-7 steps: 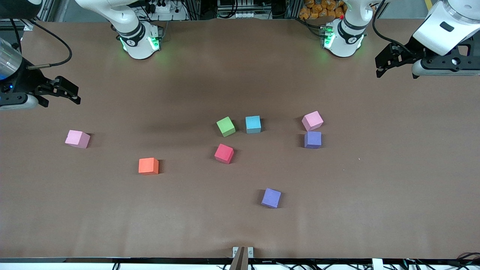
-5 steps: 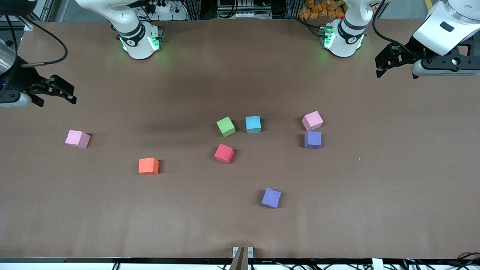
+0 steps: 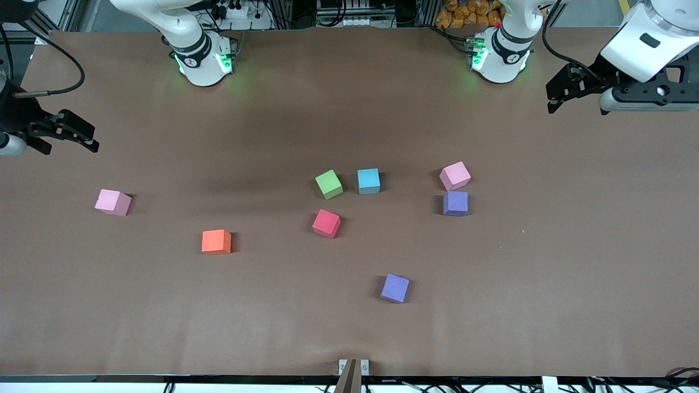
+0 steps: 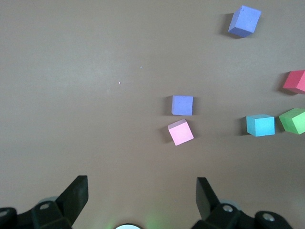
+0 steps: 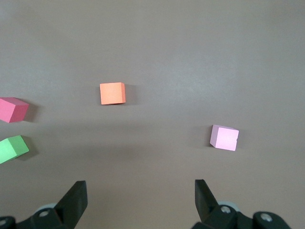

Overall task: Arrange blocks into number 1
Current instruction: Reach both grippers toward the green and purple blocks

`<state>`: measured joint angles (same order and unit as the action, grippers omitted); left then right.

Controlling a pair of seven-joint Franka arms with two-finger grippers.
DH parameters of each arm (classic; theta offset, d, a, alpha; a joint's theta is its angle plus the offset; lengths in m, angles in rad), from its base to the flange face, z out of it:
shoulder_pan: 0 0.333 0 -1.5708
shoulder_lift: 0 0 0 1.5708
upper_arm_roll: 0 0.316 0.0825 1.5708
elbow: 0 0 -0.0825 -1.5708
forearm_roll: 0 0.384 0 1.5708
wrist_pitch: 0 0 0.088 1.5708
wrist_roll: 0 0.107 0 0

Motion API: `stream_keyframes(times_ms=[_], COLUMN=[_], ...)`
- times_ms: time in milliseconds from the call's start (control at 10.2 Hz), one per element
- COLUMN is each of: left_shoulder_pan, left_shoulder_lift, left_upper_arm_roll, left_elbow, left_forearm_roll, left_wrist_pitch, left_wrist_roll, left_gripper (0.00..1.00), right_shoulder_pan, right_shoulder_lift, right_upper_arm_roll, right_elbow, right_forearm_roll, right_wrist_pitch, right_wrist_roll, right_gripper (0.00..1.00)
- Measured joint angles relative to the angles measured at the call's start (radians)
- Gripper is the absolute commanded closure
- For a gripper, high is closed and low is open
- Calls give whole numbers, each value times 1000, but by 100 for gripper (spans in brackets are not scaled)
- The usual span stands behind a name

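Several blocks lie scattered on the brown table. Green [image 3: 329, 184] and light blue [image 3: 368, 181] sit side by side mid-table, with red [image 3: 326, 224] nearer the camera. A pink block [image 3: 455, 176] touches a purple one [image 3: 455, 203] toward the left arm's end. Another purple block [image 3: 395, 288] lies nearest the camera. Orange [image 3: 216, 242] and a second pink [image 3: 112, 202] lie toward the right arm's end. My left gripper [image 3: 552, 101] hangs open and empty over the left arm's end, away from every block. My right gripper [image 3: 90, 139] hangs open and empty over the right arm's table edge.
The two arm bases [image 3: 205, 60] [image 3: 499, 57] stand at the table's back edge. A small metal bracket [image 3: 353, 367] sits at the front edge. Bare brown table [image 3: 573, 262] surrounds the blocks.
My right gripper has drifted outward toward the right arm's table edge and a little away from the camera. The left gripper and all blocks have stayed put.
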<state>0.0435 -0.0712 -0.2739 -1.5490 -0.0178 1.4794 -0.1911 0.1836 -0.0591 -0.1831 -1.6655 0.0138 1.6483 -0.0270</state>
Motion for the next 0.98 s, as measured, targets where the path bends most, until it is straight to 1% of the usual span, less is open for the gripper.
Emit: stream_keyframes(times_ms=[98,196,393,491,687,785,982], left_shoulder_pan=[1,1,0,-1,-2,-1,-3], left_shoulder_lift=[15,37,93,123,181,210,280], left_upper_arm_roll=[0,1,0,-3,-5,-4,-5], left_elbow=[-1,-1,-3,-4,-4,-5,-7], left_forearm_roll=[0,0,4,6,7,8,8], left_wrist_pitch=[20,47,108,130,142,143,145], left_wrist_roll=[0,0,0,-1,-3,-3,-3], left_gripper=[0,0,0,0,0,0,0], right_shoulder_pan=[0,-12,-80,-89,-88,-83,-40], right_shoulder_lift=[0,1,7,13,41,69,137], right_upper_arm_roll=[10,43,165,193,235,274,351], right_elbow=[0,0,-1,-2,-5,-9,-50], right_forearm_roll=[1,1,1,2,32,42,44], right_wrist_pitch=[0,0,0,0,2,12,107], right_wrist_roll=[0,10,59,71,74,74,79], right_gripper=[0,0,0,0,0,0,0])
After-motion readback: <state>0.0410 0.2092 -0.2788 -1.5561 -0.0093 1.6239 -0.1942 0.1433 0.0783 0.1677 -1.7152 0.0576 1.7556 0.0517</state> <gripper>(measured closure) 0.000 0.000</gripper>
